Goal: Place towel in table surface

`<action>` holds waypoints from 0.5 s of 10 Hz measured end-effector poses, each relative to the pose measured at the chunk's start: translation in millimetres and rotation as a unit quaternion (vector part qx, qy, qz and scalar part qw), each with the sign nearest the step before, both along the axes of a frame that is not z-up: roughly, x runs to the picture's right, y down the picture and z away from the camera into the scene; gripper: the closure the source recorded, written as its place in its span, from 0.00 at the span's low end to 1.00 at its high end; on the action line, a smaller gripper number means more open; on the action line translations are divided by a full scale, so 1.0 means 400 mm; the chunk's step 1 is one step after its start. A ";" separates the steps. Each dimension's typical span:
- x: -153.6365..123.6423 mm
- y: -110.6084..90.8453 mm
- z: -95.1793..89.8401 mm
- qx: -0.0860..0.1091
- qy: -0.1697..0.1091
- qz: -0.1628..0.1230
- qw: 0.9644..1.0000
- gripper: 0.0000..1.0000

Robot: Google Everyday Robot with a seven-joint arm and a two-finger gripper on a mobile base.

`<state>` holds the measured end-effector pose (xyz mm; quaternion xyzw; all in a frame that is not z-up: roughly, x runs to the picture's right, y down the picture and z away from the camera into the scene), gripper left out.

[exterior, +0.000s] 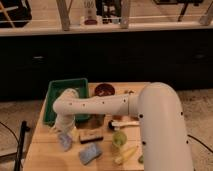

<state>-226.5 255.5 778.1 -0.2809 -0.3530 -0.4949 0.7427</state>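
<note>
Pale grey towel point(65, 140) lies crumpled on tan table surface point(48, 154), near-left part, just near side of green tray point(52, 92). Gripper point(65, 126) hangs right over it, maybe touching. Open, not clamped. I judge release step in hand. My plan: lift straight up, slow, watch cloth doesn't trail. Mind dark block point(91, 136) and blue-grey pad point(90, 153) to right.

1. One table surface point(42, 153), light wood.
2. One towel point(65, 140), pale and wrinkled.
3. One gripper point(66, 126), low over the table surface's left part, just above the towel.
4. One green tray point(50, 102).
5. One blue-grey pad point(90, 153).
6. One dark bowl point(104, 90).
7. One white arm point(102, 105).
</note>
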 end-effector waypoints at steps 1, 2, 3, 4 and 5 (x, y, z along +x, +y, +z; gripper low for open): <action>-0.002 -0.010 0.013 -0.001 0.001 0.003 1.000 0.20; 0.001 -0.023 0.032 -0.003 0.004 0.004 1.000 0.20; 0.006 -0.035 0.050 -0.005 0.007 0.006 1.000 0.20; 0.006 -0.037 0.057 -0.007 0.009 0.007 1.000 0.20; 0.006 -0.035 0.058 -0.008 0.009 0.007 1.000 0.20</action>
